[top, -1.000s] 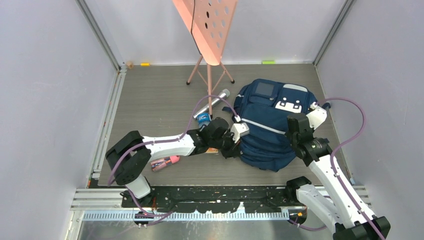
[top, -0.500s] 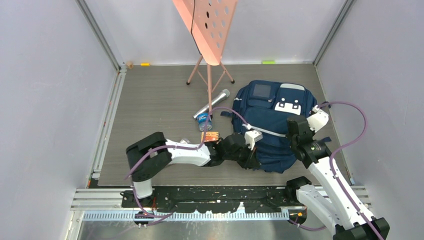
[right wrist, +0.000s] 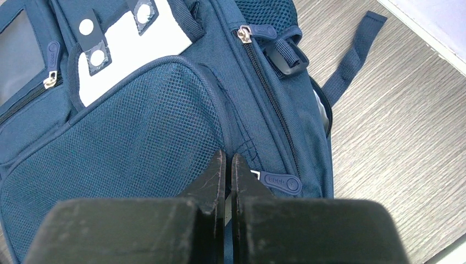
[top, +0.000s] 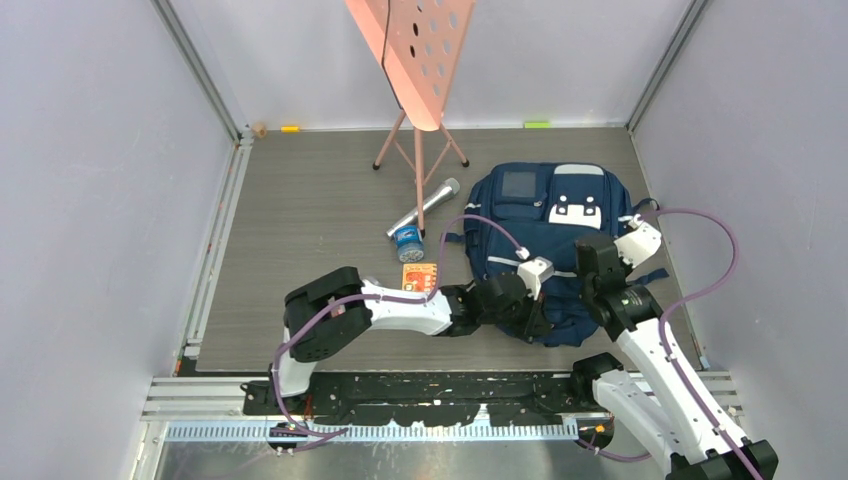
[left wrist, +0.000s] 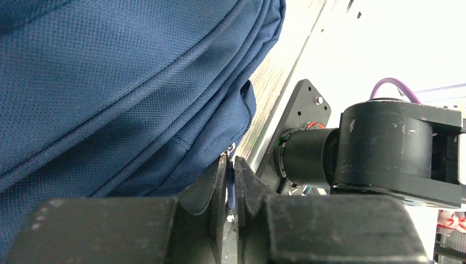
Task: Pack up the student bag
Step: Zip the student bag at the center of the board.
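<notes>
The student bag (top: 530,225), navy blue with grey patches and a reflective stripe, lies flat on the floor at the right. It also shows in the left wrist view (left wrist: 110,82) and the right wrist view (right wrist: 137,126). My left gripper (top: 532,322) is at the bag's near edge, shut on a blue zipper pull (left wrist: 231,190). My right gripper (top: 598,268) is over the bag's right side. Its jaws (right wrist: 228,160) are shut on a fold of the bag's fabric beside the mesh pocket. A second blue zipper pull (right wrist: 281,182) lies just right of them.
A pink music stand (top: 415,60) rises at the back centre. A silver cylinder (top: 425,206), a small blue can (top: 407,241) and an orange card (top: 420,276) lie left of the bag. A loose strap (right wrist: 351,55) trails on the wood floor. Walls stand close on both sides.
My left arm swept right along the bag's near edge, its gripper still shut. The bag turned slightly. The right gripper stayed on the bag's right side.
</notes>
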Robot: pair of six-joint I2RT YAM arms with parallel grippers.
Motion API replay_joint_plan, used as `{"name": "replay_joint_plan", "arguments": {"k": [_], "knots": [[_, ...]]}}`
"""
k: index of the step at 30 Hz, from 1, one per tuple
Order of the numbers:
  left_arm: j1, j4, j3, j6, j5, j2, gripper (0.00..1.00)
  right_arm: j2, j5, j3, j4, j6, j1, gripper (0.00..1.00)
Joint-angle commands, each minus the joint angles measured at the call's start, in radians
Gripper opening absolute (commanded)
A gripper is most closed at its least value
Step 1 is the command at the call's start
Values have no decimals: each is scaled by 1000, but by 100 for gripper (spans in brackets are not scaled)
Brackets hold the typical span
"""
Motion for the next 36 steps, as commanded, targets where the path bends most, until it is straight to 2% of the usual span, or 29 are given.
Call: {"name": "replay_joint_plan", "arguments": {"k": [1, 2, 5, 9, 14, 25, 27, 29, 34, 36], "knots": [[-6, 39, 1, 10, -45, -58, 22, -35, 6, 13, 68, 16, 10, 1], [1, 35, -26, 9, -55, -83, 33, -39, 10, 13, 66, 8, 9, 1], [19, -13, -107, 8, -104, -179, 53, -53, 5, 26, 51, -28, 9, 0], [34, -97, -186, 11, -178, -298, 70, -52, -27, 50, 15, -66, 9, 1], [84, -186, -237, -36, -192, -368, 76, -40, -59, 75, -25, -89, 9, 1], [199, -80, -314, -161, -126, -289, 77, 22, -132, 100, -36, -109, 9, 0], [216, 0, -332, -185, -122, -265, 75, 26, -142, 103, -35, -113, 9, 0], [235, 59, -338, -203, -65, -232, 67, 36, -146, 102, -39, -115, 9, 1], [280, 122, -334, -196, -18, -184, 24, 42, -154, 99, -43, -117, 9, 1], [313, 140, -337, -190, -1, -178, 11, 50, -170, 105, -37, -124, 9, 1]]}}
